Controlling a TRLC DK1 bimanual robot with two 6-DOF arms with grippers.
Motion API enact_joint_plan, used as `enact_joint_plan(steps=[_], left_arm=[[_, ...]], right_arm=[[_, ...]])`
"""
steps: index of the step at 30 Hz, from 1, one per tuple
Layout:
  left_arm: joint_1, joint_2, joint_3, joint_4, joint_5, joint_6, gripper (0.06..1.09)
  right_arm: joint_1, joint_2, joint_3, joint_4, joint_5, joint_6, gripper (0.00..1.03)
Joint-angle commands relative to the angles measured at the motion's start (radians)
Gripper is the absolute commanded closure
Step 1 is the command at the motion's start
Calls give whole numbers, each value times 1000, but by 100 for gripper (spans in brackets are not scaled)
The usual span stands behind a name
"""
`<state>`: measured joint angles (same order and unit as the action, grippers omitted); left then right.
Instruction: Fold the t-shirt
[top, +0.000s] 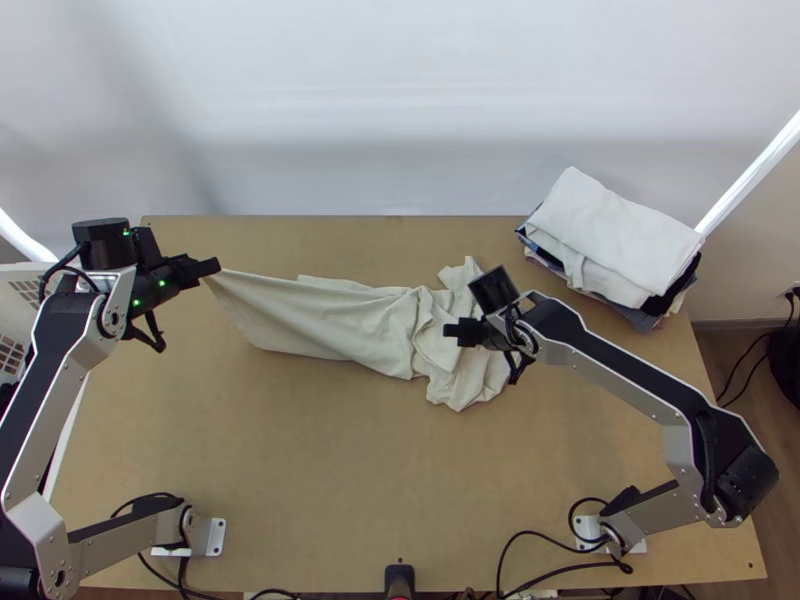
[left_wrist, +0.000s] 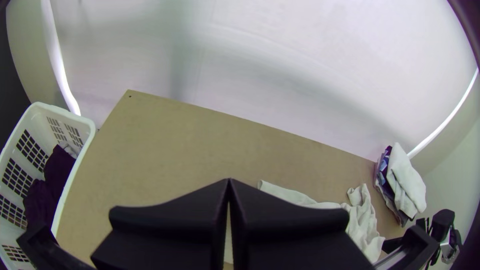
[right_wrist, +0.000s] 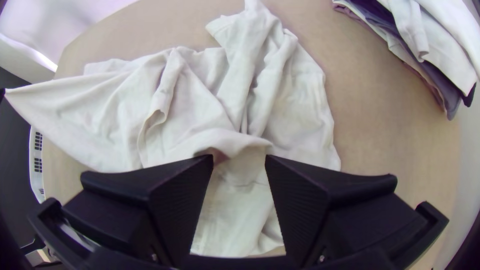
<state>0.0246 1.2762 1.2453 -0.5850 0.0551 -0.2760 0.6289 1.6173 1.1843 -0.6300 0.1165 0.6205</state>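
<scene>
In the top view my left gripper (top: 212, 268) is shut on a corner of the cream t-shirt (top: 350, 320), which stretches from it toward the middle of the table. The t-shirt's right part lies bunched in loose folds. My right gripper (top: 452, 332) stands over that bunched part. In the left wrist view the gripper (left_wrist: 229, 182) has its fingers pressed together, with the t-shirt (left_wrist: 365, 220) partly behind them. Seen from the right wrist, the gripper (right_wrist: 240, 159) is open, and a raised fold of the t-shirt (right_wrist: 190, 100) lies between and beyond its fingers.
A stack of folded clothes (top: 620, 235) lies at the table's back right, a white piece on top. A white basket (left_wrist: 75, 185) with dark purple cloth stands beyond the table's left edge. Cables (top: 540, 540) run along the near edge.
</scene>
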Motion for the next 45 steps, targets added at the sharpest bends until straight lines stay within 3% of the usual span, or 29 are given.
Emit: enact_joint_plan(steps=[1,13,16,30,35,36,45], left_arm=[[9,-9,13,1,-9,12,105],[9,-11,17,-1,-9,12,105],[9,-8,22,-1,-9,12,105],[11,-3,20,1,-9,12,105],[12,-5,19,1,-9,12,105],[12,-5,19,1,-9,12,105],[47,-21,59,4,-8,12,105]], right_arm=[[17,-28,-26,-19,9,19,51],[46,6,-43,-40,9,53,57],[40,27,-45,-28,9,53,62],[23,79,-9,23,11,48,62],[25,75,-20,62,38,21,87],[25,72,-20,66,60,7,99],[-3,-48,1,118,83,-110,100]])
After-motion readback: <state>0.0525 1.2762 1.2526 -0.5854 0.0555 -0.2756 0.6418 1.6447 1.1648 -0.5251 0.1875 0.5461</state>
